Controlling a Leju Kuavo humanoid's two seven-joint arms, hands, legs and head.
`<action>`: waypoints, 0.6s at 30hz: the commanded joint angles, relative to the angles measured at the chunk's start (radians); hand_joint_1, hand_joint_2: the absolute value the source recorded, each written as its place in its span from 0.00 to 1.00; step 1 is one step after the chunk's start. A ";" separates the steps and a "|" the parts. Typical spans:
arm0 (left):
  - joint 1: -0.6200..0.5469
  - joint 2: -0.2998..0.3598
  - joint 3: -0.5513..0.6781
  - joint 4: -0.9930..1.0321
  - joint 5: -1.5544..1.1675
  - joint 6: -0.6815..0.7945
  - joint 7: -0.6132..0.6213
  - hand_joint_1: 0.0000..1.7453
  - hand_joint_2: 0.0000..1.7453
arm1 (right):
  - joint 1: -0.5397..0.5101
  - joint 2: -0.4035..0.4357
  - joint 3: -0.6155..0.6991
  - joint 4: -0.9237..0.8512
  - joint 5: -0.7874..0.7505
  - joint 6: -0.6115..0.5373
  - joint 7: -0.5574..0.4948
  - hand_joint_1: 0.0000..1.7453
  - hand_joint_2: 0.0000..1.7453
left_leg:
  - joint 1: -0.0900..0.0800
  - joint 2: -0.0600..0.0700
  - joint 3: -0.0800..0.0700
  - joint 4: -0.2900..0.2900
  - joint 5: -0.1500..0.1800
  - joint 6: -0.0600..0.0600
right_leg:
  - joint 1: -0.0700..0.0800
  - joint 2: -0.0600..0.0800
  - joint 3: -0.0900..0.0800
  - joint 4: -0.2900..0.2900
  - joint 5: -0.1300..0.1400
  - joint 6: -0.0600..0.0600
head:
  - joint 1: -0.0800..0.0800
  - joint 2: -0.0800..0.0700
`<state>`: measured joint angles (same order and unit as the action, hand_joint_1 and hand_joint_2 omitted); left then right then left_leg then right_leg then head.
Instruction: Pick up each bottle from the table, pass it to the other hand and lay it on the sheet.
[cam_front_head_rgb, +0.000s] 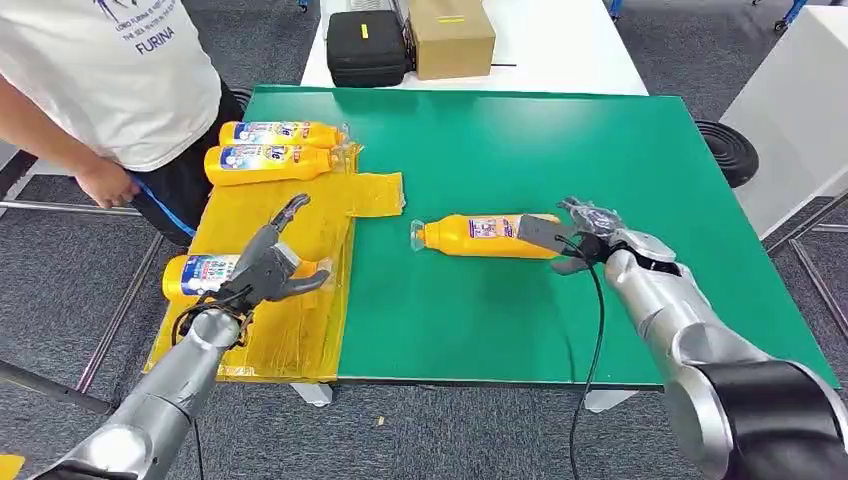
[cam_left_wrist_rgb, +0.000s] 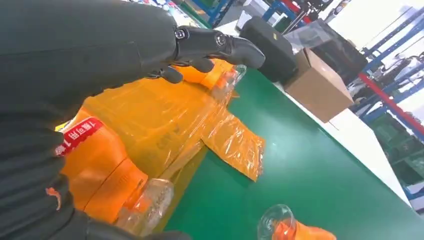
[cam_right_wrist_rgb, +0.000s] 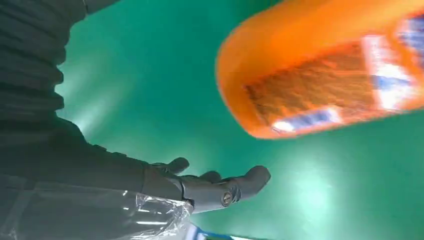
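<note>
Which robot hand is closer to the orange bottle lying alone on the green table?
The right. The right robot hand is at the base end of the orange bottle. The left robot hand is off over the yellow sheet, by another bottle.

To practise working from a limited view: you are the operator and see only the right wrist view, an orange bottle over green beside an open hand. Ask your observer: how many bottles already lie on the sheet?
Observer: Three. Two far bottles lie side by side at the far end of the yellow sheet, and a near bottle lies at its near end.
Operator: Where is the other hand?
Observer: The left hand is over the sheet next to the near bottle, fingers spread, holding nothing.
Operator: Is anyone close by?
Observer: Yes, a person in a white shirt stands by the sheet's far left corner.
</note>
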<state>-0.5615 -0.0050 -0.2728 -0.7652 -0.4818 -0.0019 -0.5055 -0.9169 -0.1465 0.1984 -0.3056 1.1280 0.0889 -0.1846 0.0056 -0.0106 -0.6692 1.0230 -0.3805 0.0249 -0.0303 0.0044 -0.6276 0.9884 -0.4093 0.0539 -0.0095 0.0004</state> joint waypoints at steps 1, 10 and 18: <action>-0.066 -0.028 -0.021 0.106 0.002 -0.012 0.004 0.00 1.00 | 0.028 -0.032 -0.049 0.074 -0.016 -0.003 0.015 0.00 1.00 | 0.001 -0.002 0.005 0.000 -0.002 -0.001 | 0.002 -0.003 0.007 -0.001 -0.002 -0.003 | 0.000 0.000; -0.066 -0.027 -0.021 0.107 0.002 -0.012 0.004 0.00 1.00 | 0.024 -0.029 -0.050 0.072 -0.017 -0.003 0.015 0.00 1.00 | 0.001 0.000 0.004 0.000 -0.002 -0.001 | 0.002 -0.001 0.005 0.000 -0.002 -0.003 | 0.000 0.000; -0.086 -0.031 -0.020 0.142 0.013 -0.011 0.009 0.00 1.00 | 0.069 -0.029 -0.079 0.070 -0.030 -0.020 0.001 0.00 1.00 | 0.001 -0.001 0.004 0.000 -0.002 -0.001 | 0.002 -0.002 0.005 -0.001 -0.002 -0.003 | 0.000 0.000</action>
<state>-0.5790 -0.0263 -0.2762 -0.7305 -0.4787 -0.0084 -0.5055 -0.8531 -0.1789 0.1617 -0.2899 1.1067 0.0866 -0.1732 0.0056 -0.0105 -0.6693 1.0229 -0.3806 0.0249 -0.0304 0.0044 -0.6276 0.9884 -0.4093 0.0539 -0.0095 0.0004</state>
